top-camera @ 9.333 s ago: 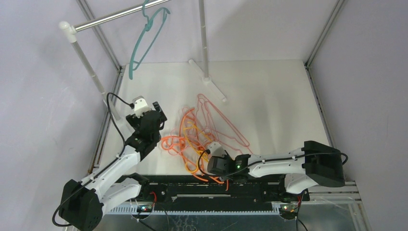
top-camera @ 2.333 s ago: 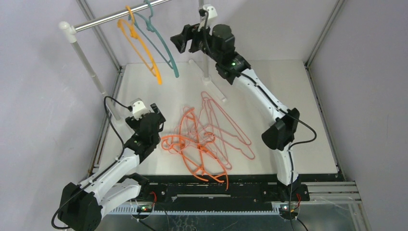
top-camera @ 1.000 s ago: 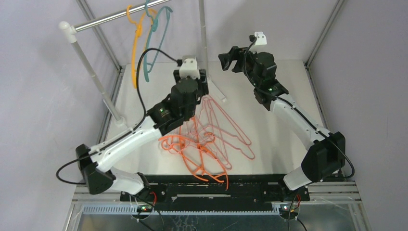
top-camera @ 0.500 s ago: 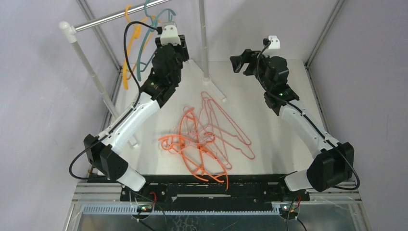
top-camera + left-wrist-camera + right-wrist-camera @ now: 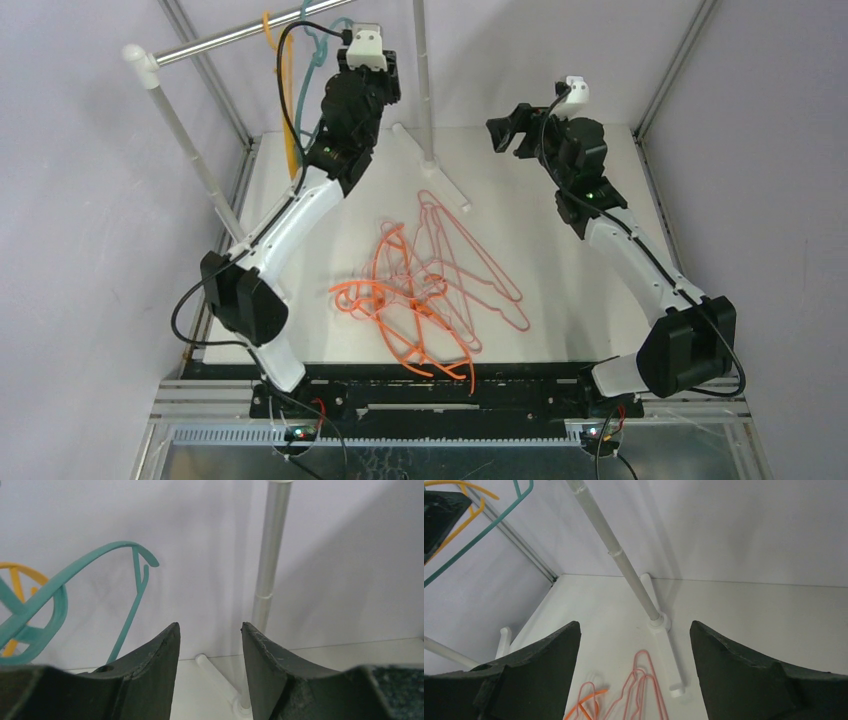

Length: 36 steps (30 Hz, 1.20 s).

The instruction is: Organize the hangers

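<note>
A teal hanger point(image 5: 59, 582) and a yellow-orange hanger point(image 5: 291, 100) hang side by side from the silver rail point(image 5: 240, 35) at the far left. On the white table point(image 5: 580, 200) below, orange hangers point(image 5: 362, 297) and pink hangers point(image 5: 437, 212) lie in a tangled heap at the centre. The left gripper point(image 5: 210, 630) is raised to rail height just right of the teal hanger, its fingers parted with nothing between them; a white post point(image 5: 267, 570) stands beyond. The right gripper point(image 5: 634, 625) hovers high over the far side of the table, its fingers spread wide and empty. The step appears to be tidying the two hung hangers. To do it well, the left gripper should probably come in sideways and close on the teal frame just under its hook. It should then slide the hanger gently along the rail, without lifting the hook off or knocking its yellow-orange neighbour loose.
</note>
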Tool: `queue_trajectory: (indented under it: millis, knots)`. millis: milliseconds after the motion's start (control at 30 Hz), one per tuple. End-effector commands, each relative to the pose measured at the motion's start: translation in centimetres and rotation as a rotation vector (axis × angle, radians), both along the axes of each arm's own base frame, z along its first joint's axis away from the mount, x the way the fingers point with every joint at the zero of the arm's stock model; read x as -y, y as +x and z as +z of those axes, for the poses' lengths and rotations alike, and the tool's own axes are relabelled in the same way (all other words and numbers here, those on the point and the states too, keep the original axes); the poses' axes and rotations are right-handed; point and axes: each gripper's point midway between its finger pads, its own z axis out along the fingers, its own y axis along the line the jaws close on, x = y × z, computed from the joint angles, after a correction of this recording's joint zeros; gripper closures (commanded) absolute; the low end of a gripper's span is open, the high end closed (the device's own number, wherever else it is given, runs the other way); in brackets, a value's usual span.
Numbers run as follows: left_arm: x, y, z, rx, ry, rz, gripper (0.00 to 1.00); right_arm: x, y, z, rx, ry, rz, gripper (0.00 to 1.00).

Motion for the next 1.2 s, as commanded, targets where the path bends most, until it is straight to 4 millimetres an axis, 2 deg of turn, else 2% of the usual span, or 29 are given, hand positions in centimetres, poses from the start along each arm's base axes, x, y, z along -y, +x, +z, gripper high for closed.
queue_trajectory:
  millis: [0, 267, 400, 667, 867, 900, 1067, 1167]
  knots:
    - [-2.5, 1.8, 3.4, 0.087, -0.058, 0.024, 0.47, 0.6, 0.2, 0.6, 0.012, 0.032, 0.005, 0.12]
    - [-4.2, 3.8, 6.0, 0.171, -0.100, 0.096, 0.49, 1.2, 1.1, -0.4, -0.010, 0.038, 0.006, 0.12]
    - [-5.9, 4.0, 6.5, 0.195, -0.120, 0.183, 0.50, 1.0, 1.5, -1.3, -0.032, 0.042, 0.018, 0.12]
    - [-10.4, 3.7, 5.1, 0.184, -0.152, 0.388, 0.50, 0.5, 1.2, -1.8, -0.055, 0.046, 0.050, 0.13]
    - [-14.6, 3.2, 3.7, 0.164, -0.168, 0.480, 0.48, 0.5, 0.4, -1.1, -0.049, 0.042, 0.054, 0.13]
    - [-15.1, 2.8, 3.6, 0.163, -0.172, 0.486, 0.48, 0.6, 0.2, -2.1, -0.067, 0.039, 0.054, 0.13]
    - [-18.2, 1.2, 2.8, 0.170, -0.177, 0.538, 0.46, 0.3, -0.3, -2.5, -0.078, 0.041, 0.066, 0.13]
    - [-19.8, 0.1, 2.9, 0.179, -0.175, 0.561, 0.44, 0.1, -0.4, -2.8, -0.086, 0.039, 0.073, 0.13]
